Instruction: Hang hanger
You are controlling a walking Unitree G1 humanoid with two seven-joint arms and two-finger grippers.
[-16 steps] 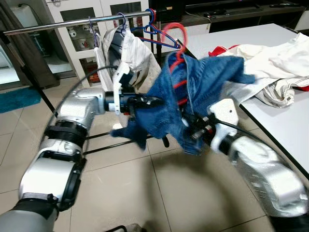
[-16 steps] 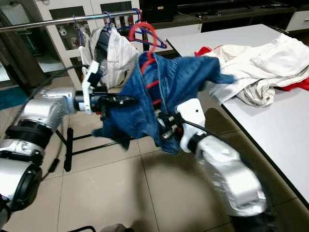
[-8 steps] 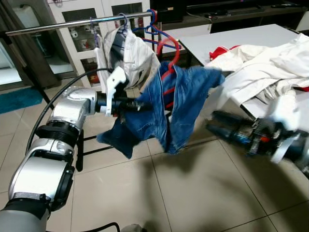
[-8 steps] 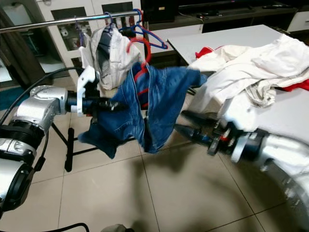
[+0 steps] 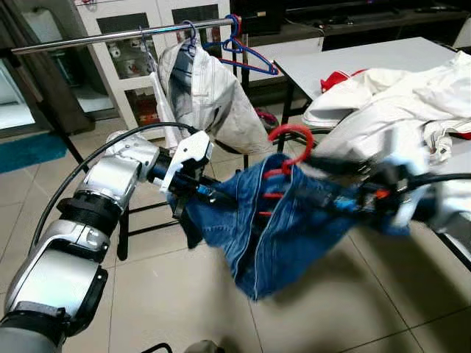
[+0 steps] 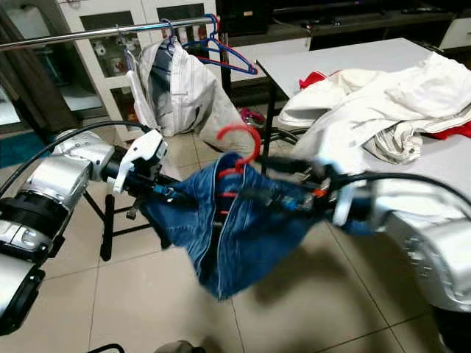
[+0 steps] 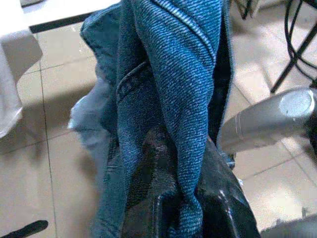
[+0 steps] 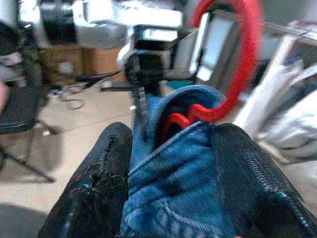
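Of two grippers, left gripper (image 5: pixel 210 195) and right gripper (image 5: pixel 309 197), only the left clamps the jeans (image 5: pixel 283 228), keeping the red hanger (image 5: pixel 288 137) upright for the far rail (image 5: pixel 110 36).

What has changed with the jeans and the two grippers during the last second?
The jeans on the red hanger came down, away from the rail. The right gripper, which had let go and pulled back, has come back to the jeans with its fingers open. The left gripper kept its hold throughout. The clothes on the table stayed.

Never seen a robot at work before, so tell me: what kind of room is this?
Probably a home laundry corner: a clothes rail with hangers, a table heaped with washing, and white cabinets on a tiled floor.
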